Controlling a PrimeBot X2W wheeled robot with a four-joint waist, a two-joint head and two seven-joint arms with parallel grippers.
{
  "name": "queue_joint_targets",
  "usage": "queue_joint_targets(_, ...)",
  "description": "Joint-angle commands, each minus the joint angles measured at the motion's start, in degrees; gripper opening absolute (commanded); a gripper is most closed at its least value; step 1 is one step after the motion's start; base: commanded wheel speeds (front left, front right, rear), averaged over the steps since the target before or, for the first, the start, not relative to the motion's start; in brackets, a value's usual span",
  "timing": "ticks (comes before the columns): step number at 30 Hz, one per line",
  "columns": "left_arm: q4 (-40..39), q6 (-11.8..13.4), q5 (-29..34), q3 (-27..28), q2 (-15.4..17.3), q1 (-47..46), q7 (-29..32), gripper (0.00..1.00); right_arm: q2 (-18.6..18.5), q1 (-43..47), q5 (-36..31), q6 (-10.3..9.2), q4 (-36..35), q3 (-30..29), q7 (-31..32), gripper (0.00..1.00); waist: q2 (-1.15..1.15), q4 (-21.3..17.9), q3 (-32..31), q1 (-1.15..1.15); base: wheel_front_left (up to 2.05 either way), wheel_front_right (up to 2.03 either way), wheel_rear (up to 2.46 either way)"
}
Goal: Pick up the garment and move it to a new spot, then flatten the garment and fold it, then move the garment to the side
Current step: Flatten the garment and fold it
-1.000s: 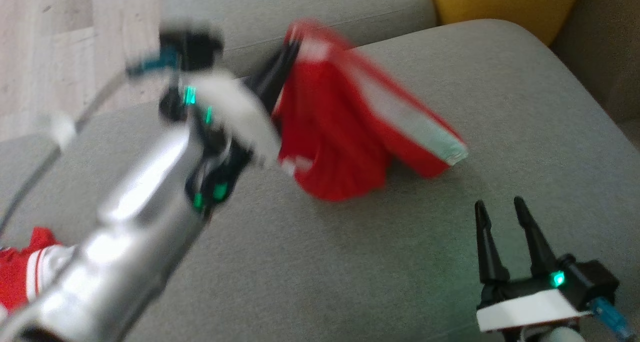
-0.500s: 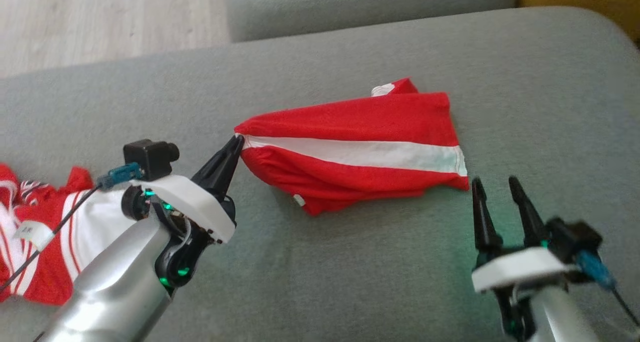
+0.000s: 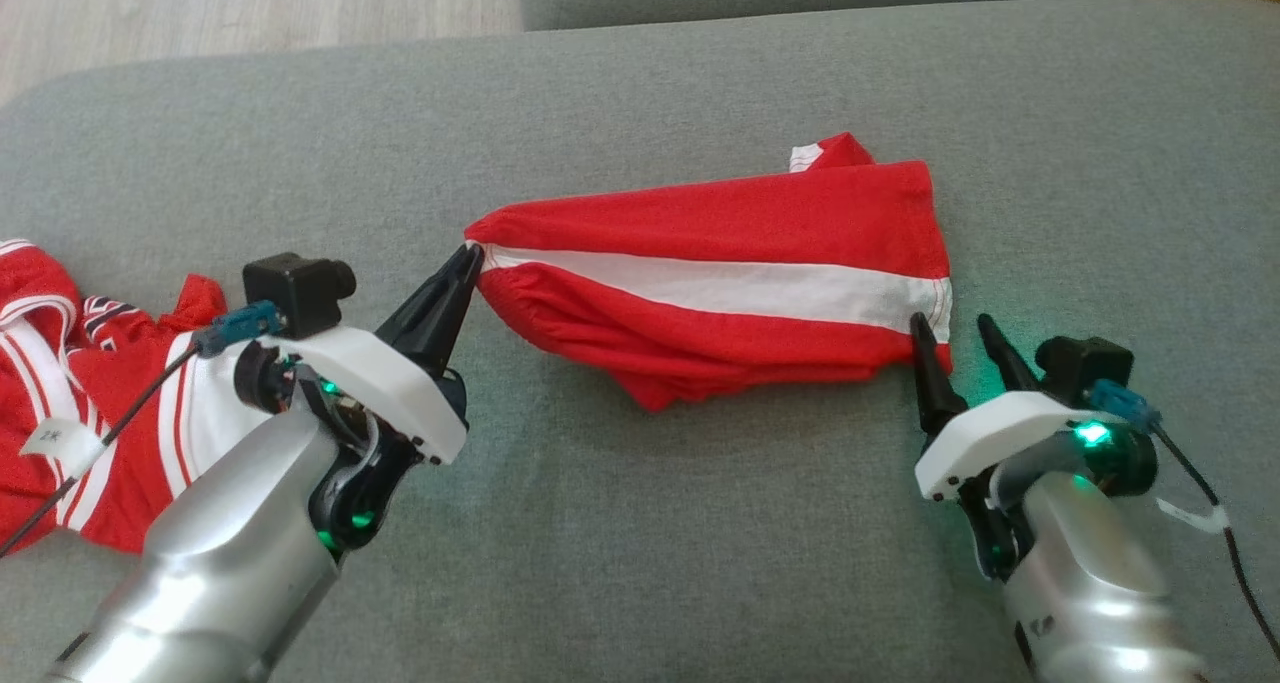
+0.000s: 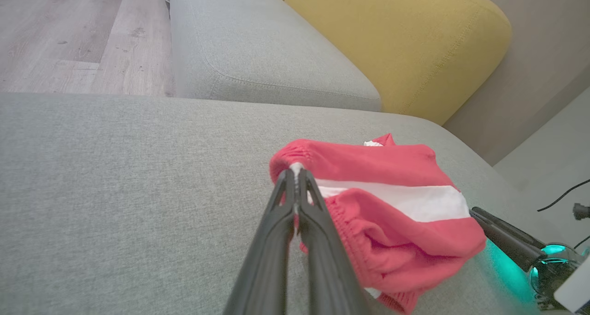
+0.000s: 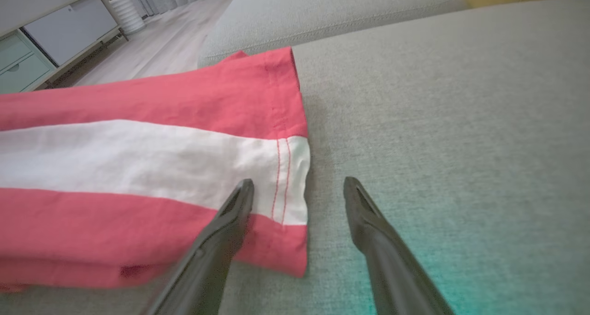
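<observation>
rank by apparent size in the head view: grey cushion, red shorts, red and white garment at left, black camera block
1. grey cushion
2. red shorts
3. red and white garment, partly cut off by the frame edge and arm
4. black camera block

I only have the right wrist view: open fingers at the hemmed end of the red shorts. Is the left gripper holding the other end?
Observer: Yes, the left gripper is shut on the shorts at the gathered waistband end.
Operator: Are they flat in between?
Observer: No, the near edge sags in a bunched fold on the grey cushion.
Operator: Anything by the left arm?
Observer: A second red and white garment lies crumpled beside its forearm.
</observation>
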Motion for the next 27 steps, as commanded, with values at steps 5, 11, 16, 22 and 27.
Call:
queue_joint_targets(5,-0.33,-0.31,0.30,0.81,1.13,-4.17,-1.31,0.00,-0.11,-4.95,3.63,0.42,5.68,4.85,-0.26,0.24,0.00,0.80,0.31,-0.01,0.00,0.00,0.00)
queue_joint_targets(11,0.50,-0.34,-0.27,-0.24,1.00,-4.41,-2.19,0.00,-0.11,-7.05,4.98,0.42,10.35,7.97,-0.47,0.00,0.00,1.04,-0.26,-0.01,0.00,0.00,0.00)
queue_joint_targets(16,0.47,-0.35,-0.10,-1.14,1.30,-4.21,-4.02,0.00,-1.11,-7.46,4.36,0.42,10.00,8.70,-1.52,0.00,0.00,0.82,-1.73,-0.01,0.00,0.00,0.00)
queue_joint_targets(22,-0.41,-0.35,0.88,-2.00,2.67,-4.22,-7.67,0.00,-3.66,-4.44,2.44,0.42,-1.76,5.53,-1.86,0.00,0.00,-0.47,-5.72,-0.01,0.00,0.00,0.00)
queue_joint_targets(27,-3.66,-0.36,1.19,-1.46,4.70,-5.27,-9.73,0.00,-6.25,-1.27,2.91,0.42,-14.50,2.16,-1.87,0.00,0.00,-2.26,-9.02,-0.01,0.00,0.00,0.00)
